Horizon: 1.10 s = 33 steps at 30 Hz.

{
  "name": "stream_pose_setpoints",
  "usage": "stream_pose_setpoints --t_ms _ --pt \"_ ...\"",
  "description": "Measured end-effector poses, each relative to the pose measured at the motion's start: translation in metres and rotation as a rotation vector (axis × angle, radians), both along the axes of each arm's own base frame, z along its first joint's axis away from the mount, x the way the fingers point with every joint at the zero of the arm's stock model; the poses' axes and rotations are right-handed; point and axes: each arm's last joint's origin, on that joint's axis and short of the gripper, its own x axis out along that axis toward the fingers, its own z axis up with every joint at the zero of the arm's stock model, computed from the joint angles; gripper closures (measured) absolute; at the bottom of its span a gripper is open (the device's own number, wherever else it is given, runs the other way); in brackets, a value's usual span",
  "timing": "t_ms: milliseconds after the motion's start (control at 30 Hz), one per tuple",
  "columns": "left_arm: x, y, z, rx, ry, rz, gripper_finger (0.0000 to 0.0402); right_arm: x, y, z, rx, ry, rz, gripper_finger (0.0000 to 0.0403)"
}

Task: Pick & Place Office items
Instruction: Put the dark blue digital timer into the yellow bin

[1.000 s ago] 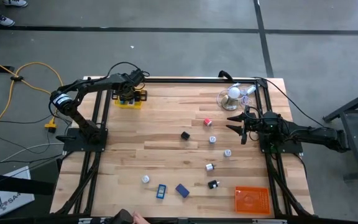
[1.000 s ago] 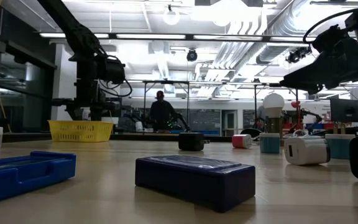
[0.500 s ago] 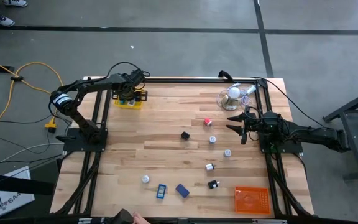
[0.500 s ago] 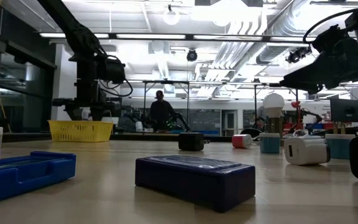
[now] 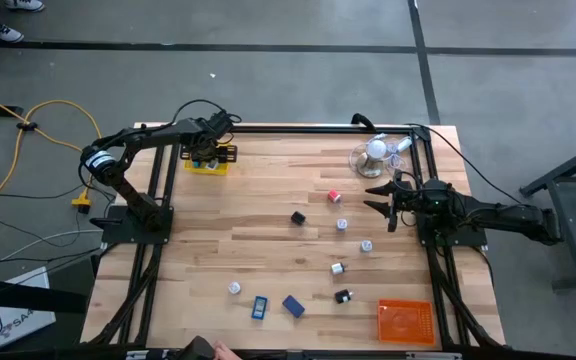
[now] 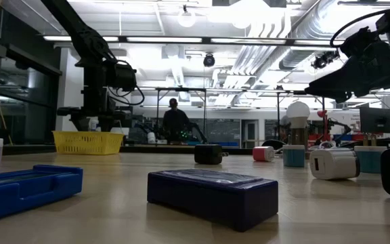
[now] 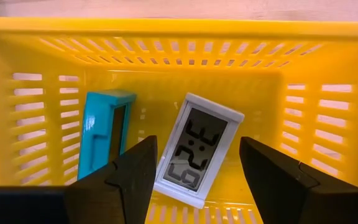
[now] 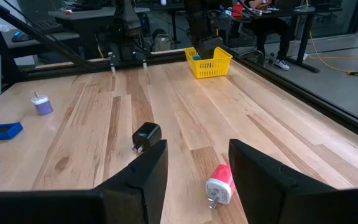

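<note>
**Two items binned, about nine waiting on the table**

Two pieces are lying inside the yellow basket (image 7: 185, 37) as I am looking down my left wrist camera: a white digital clock (image 7: 197, 149) and a teal block (image 7: 104, 140) just beside it; the left gripper (image 7: 197, 180) is hanging over them with its fingers spread and nothing between them, so I am judging that drop as done. From above, the left gripper (image 5: 204, 148) is sitting over the basket at the table's far left corner.

The right gripper (image 8: 194, 180) is hovering above the boards on the right side, fingers apart and empty; it is looking down at a red-and-white plug (image 8: 219, 183) and a black adapter (image 8: 145, 135), both near it but untouched.

The rest is lying loose on the table (image 5: 268, 200): two blue blocks (image 5: 293, 305) near the front edge, a black cube (image 5: 297, 217), and several small white bits (image 5: 366, 245) that I am finding too tiny to name with confidence; the orange tray (image 5: 406, 321) appears empty, though the view is coarse. I am reckoning the job as barely started, with most picks remaining.
</note>
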Motion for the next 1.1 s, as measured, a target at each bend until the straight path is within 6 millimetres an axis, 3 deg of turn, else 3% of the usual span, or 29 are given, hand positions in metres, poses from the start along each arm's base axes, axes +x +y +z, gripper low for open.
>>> stream_pose_setpoints --t_ms 233,567,1100 --pt "0.000 -0.001 0.004 0.002 -0.026 -0.004 0.0181 0.000 0.000 0.000 0.000 0.000 0.000 0.0245" --pt "-0.006 -0.007 0.027 0.064 -0.077 -0.017 0.0181 0.000 0.000 0.000 0.000 -0.001 0.000 0.0245" --pt "-0.011 -0.027 0.059 0.133 -0.149 -0.212 0.0181 0.000 0.000 0.000 0.000 0.000 0.000 0.0245"
